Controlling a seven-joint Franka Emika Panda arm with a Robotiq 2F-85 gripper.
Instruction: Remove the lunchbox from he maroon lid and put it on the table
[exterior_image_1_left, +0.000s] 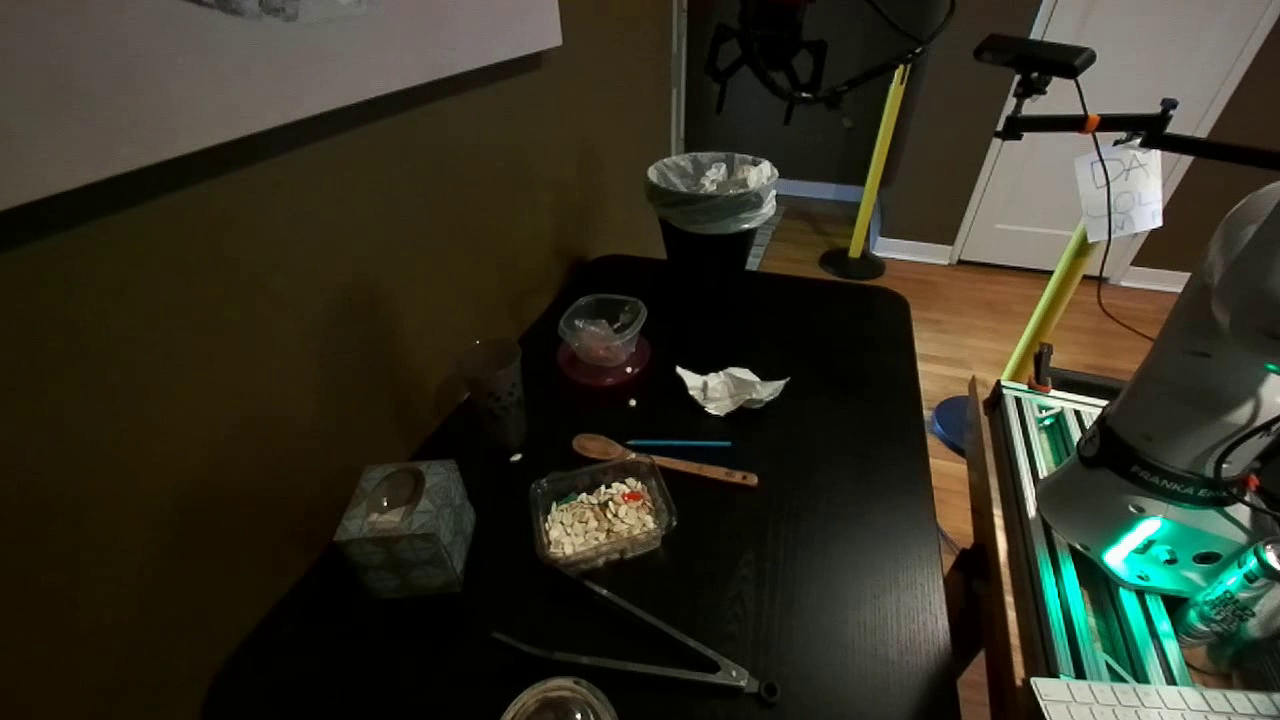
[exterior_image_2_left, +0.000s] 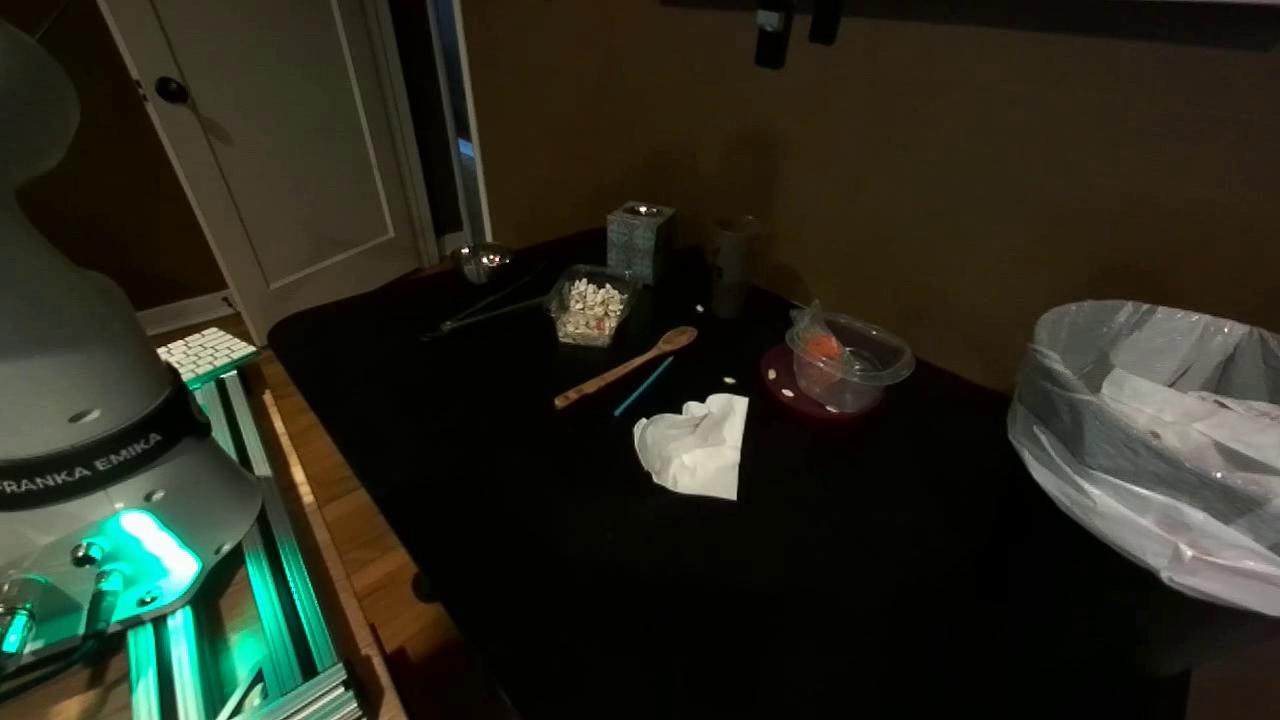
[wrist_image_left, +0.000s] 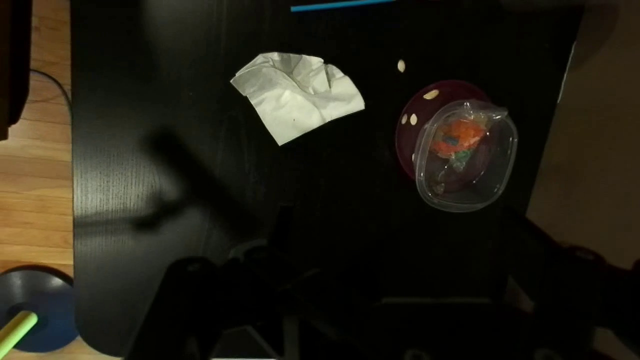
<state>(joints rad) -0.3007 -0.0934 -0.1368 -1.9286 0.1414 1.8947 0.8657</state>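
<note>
The lunchbox, a clear roundish tub (exterior_image_1_left: 603, 325) (exterior_image_2_left: 872, 372) (wrist_image_left: 492, 172), holds an orange and green crinkled wrapper. It stands on the maroon lid (exterior_image_1_left: 598, 374) (exterior_image_2_left: 782, 388) (wrist_image_left: 452, 90), off centre, and overhangs it. A few pale flakes lie on the lid's bare part. Lid and lunchbox are near the wall-side edge of the black table (exterior_image_1_left: 830, 480) (exterior_image_2_left: 900, 560) (wrist_image_left: 320, 190). My gripper (exterior_image_1_left: 755, 108) (exterior_image_2_left: 798, 42) (wrist_image_left: 397, 214) is high above the table's far end in an exterior view. Its dark fingers are spread wide, with nothing between them and apart from the lunchbox.
A crumpled white napkin (exterior_image_1_left: 732, 390), blue pencil (exterior_image_1_left: 680, 443) and wooden spoon (exterior_image_1_left: 700, 470) lie near the lid. A rectangular tub of flakes (exterior_image_1_left: 603, 515), tongs (exterior_image_1_left: 640, 665), tissue box (exterior_image_1_left: 410, 530) and dark cup (exterior_image_1_left: 495, 385) stand further along. A lined bin (exterior_image_1_left: 712, 200) adjoins the table.
</note>
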